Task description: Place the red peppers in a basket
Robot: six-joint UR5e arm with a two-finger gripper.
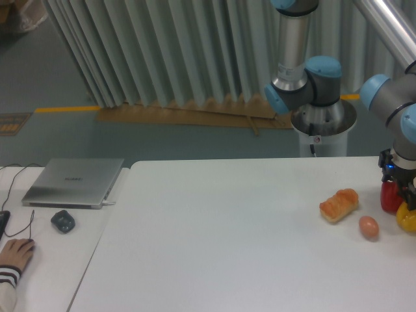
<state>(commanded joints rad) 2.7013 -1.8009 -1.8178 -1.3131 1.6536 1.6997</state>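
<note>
The white table (227,247) carries a bread roll (338,205), egg (368,227) and yellow pepper (407,219).

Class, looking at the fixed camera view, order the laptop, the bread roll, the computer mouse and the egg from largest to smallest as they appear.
1. Laptop
2. Bread roll
3. Computer mouse and egg: these look close in size, so I won't rank them.

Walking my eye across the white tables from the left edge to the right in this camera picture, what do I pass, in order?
Person's hand → dark mouse → closed silver laptop → bread roll → brownish egg → red pepper, under the gripper. A yellow pepper overlaps the red one at the far right.
</note>
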